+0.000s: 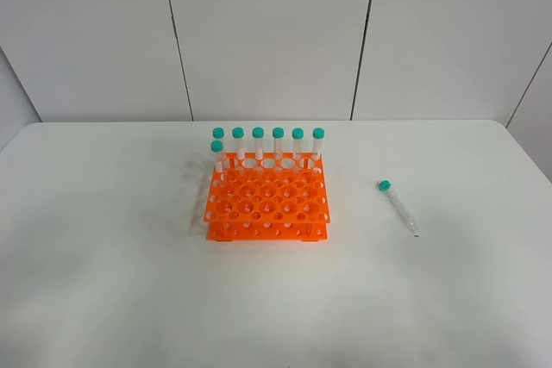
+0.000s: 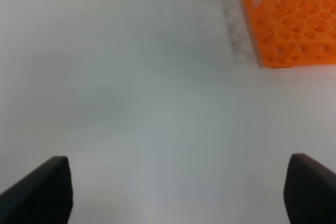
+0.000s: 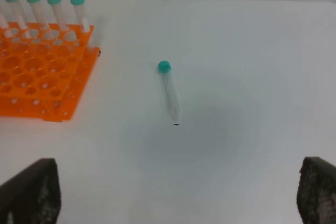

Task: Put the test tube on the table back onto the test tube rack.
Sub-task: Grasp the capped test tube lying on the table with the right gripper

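A clear test tube (image 1: 398, 207) with a teal cap lies flat on the white table (image 1: 103, 239), to the right of the orange test tube rack (image 1: 267, 202). It also shows in the right wrist view (image 3: 169, 92), cap toward the far side, lying apart from the rack (image 3: 37, 77). Several identical capped tubes (image 1: 267, 146) stand upright in the rack's back row. Neither arm shows in the exterior high view. My left gripper (image 2: 177, 190) is open and empty over bare table, the rack (image 2: 294, 24) ahead of it. My right gripper (image 3: 178, 192) is open and empty, short of the tube.
A grey panelled wall (image 1: 267, 32) stands behind the table. The table's far edge (image 1: 414, 121) runs just behind the rack. One more capped tube (image 1: 217, 154) stands in the rack's second row at the left.
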